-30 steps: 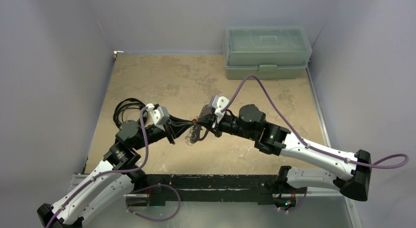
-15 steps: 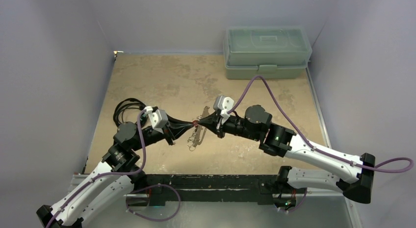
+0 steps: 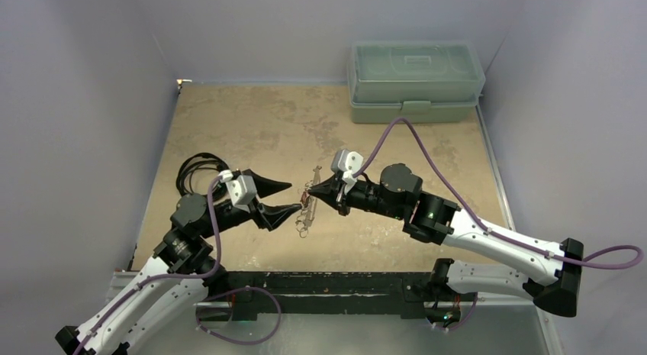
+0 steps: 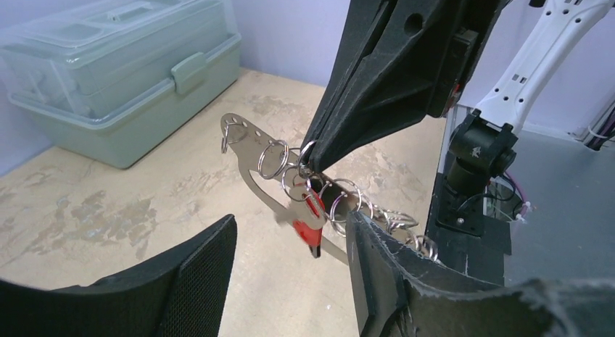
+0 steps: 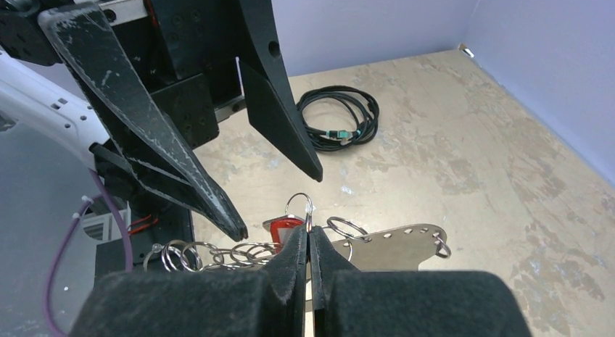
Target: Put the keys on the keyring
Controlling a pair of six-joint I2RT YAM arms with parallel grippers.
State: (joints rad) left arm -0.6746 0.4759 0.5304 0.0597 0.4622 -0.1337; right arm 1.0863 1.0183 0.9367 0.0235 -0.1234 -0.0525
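Two grippers over table (image 3: pixel 252 118) middle: right gripper (image 3: pixel 308 192) pinched tight on keyring (image 5: pixel 395 246) wire loop, red key (image 4: pixel 312 225) dangling beneath; left gripper (image 3: pixel 294 196) spread wide, empty.

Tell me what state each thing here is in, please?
left tool: open, holding nothing.
right tool: shut on a ring of the keyring.
keyring: held up off the table.
key: hanging among the rings.
box: lid closed.
cable: coiled, lying on the table.
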